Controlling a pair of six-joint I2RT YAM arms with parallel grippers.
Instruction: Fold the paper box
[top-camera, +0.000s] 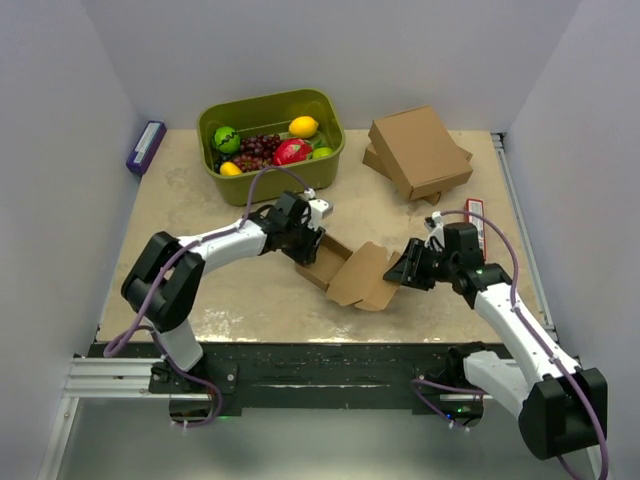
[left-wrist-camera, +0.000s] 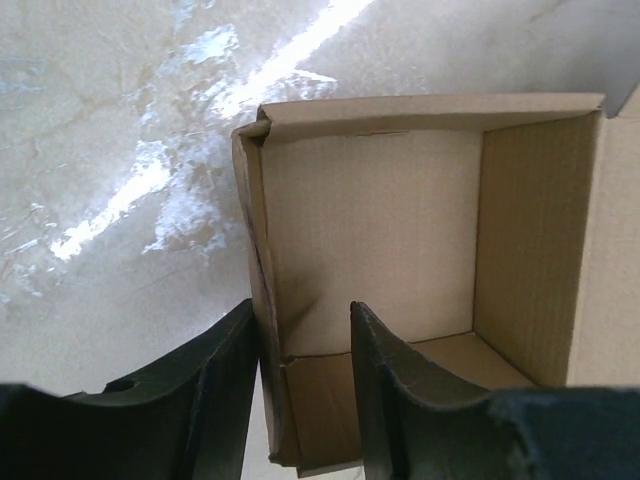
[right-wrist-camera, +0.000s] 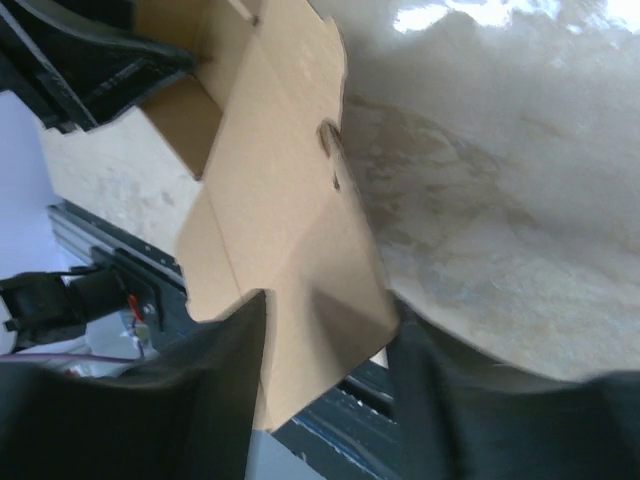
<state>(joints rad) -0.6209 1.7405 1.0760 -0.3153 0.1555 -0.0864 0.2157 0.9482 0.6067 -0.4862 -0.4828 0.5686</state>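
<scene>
- The left gripper (left-wrist-camera: 302, 312) stands part open, straddling one side wall of the paper box (left-wrist-camera: 380, 230). The wall leans on the outer finger (left-wrist-camera: 215, 400), and there is a clear gap to the inner one, so nothing is clamped.
- Ahead of those fingertips is the box's open hollow, with its floor and far walls upright. The wall between the jaws bows a little, and its far corner looks dented.
- The right gripper (right-wrist-camera: 330, 305) is about half open, with the end of the lid flap (right-wrist-camera: 280, 200) lying in the gap. I cannot tell whether its fingers press on the flap.
- Beyond the right fingertips the flap runs back to the box body, and the left gripper is at the far side.
- Under both is the glossy table (left-wrist-camera: 120, 150).
- Risk: with the left jaws slack, a push on the flap could slide or spin the whole box across the smooth surface instead of folding it.
- Risk: closing on the bowed wall could crease it or buckle it inward.
- Risk: a shallow hold on the flap's end could let it slip out mid-fold.
- Risk: lifting the flap off its crease line could tear or twist the thin card.
</scene>
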